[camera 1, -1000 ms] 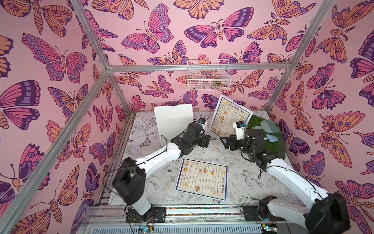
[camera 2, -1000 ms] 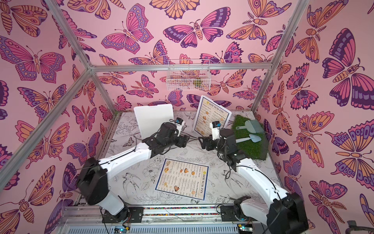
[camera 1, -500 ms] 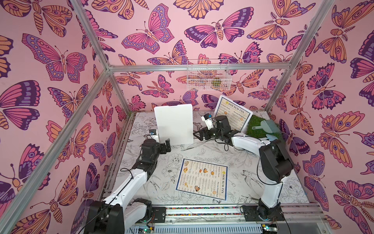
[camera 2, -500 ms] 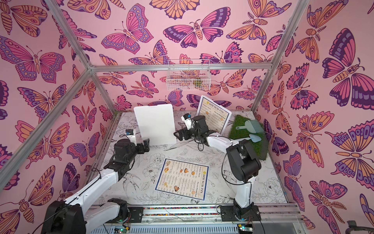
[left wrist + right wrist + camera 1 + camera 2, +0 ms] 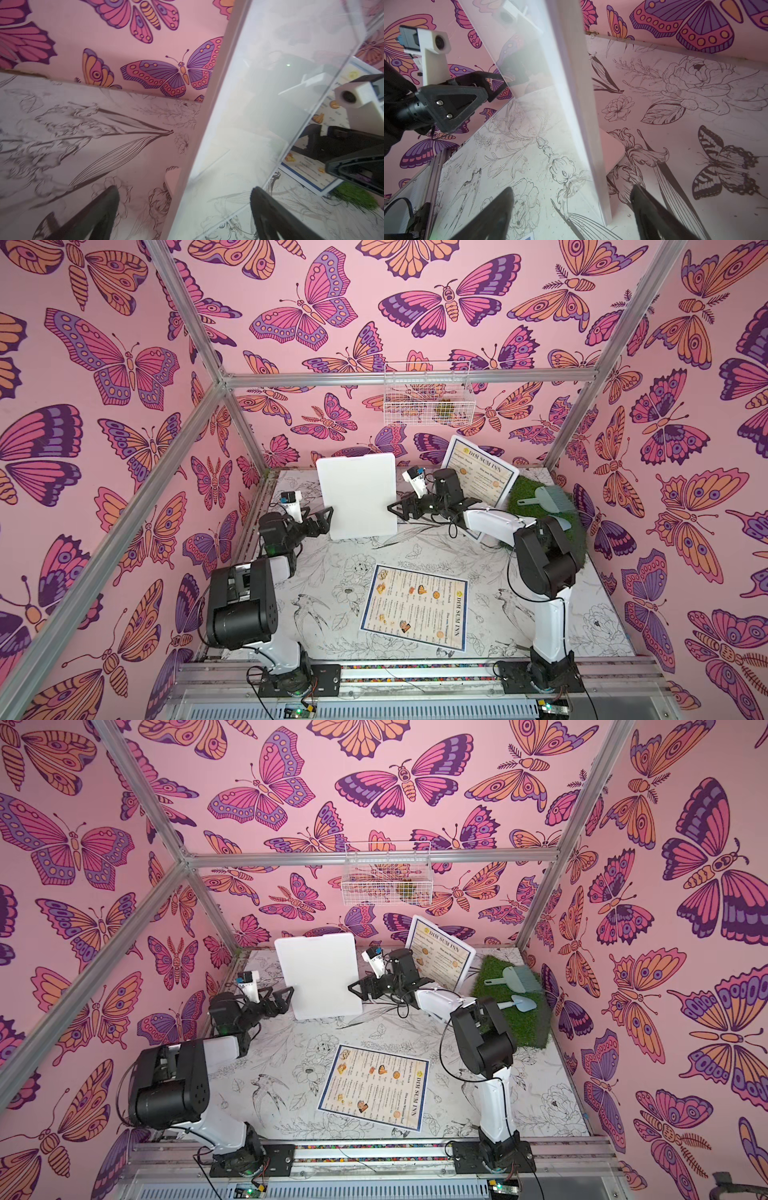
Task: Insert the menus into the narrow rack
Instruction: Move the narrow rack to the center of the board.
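The left hand [image 5: 324, 521] and the right hand [image 5: 395, 512] are both open, jaws astride the side edges of the white rack [image 5: 357, 497]. Better to close them gently together, so it does not tip. One menu [image 5: 415, 608] lies flat on the near worktop [image 5: 332, 572], the second menu [image 5: 482, 475] leans at the back, just right of centre

There are two menus: one flat menu [image 5: 415, 610] on the one counter [image 5: 328, 572], and one leaning menu [image 5: 484, 472] behind. There is a single rack [image 5: 357, 493], white-backed with a clear front, and a single wire basket [image 5: 428, 396] on the back wall. One patch of green turf [image 5: 523, 1023] carries two small grey-blue tools: a broad toothed tool [image 5: 521, 979] and a little shovel [image 5: 519, 1003]. Two robot arms show in both top views, the left arm [image 5: 245, 605] and the right arm [image 5: 544, 560], each with one pincer: the left pincer [image 5: 322, 520], the right pincer [image 5: 395, 512].
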Controlling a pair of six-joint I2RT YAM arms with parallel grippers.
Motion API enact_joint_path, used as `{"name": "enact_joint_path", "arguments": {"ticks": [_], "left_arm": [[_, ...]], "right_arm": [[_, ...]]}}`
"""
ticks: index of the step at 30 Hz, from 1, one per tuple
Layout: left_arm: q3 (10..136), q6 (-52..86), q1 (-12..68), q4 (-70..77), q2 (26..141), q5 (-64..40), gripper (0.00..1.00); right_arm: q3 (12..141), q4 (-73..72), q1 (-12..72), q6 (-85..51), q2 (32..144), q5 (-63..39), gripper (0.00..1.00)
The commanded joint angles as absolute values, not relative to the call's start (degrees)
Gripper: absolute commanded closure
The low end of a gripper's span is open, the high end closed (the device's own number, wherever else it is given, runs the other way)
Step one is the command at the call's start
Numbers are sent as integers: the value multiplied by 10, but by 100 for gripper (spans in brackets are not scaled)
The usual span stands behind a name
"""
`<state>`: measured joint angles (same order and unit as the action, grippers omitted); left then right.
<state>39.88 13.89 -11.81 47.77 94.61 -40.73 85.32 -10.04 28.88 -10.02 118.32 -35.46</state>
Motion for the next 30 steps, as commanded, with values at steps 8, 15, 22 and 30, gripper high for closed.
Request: {"name": "enact_joint_path", "arguments": {"ticks": [8, 15, 22, 30], "left_arm": [[494, 100, -97, 421, 1013, -504, 1], [507, 77, -62, 368, 1009, -500, 2], [514, 68, -25, 326, 1004, -492, 2], [516, 68, 20, 283, 983, -477, 2]], "right_arm": [[902, -89, 290, -100, 1206, -361, 20], [917, -95, 293, -116, 1218, -380, 24], [912, -101, 297, -123, 1210, -388, 25], [833, -98, 295, -114, 1140, -333, 26]]}}
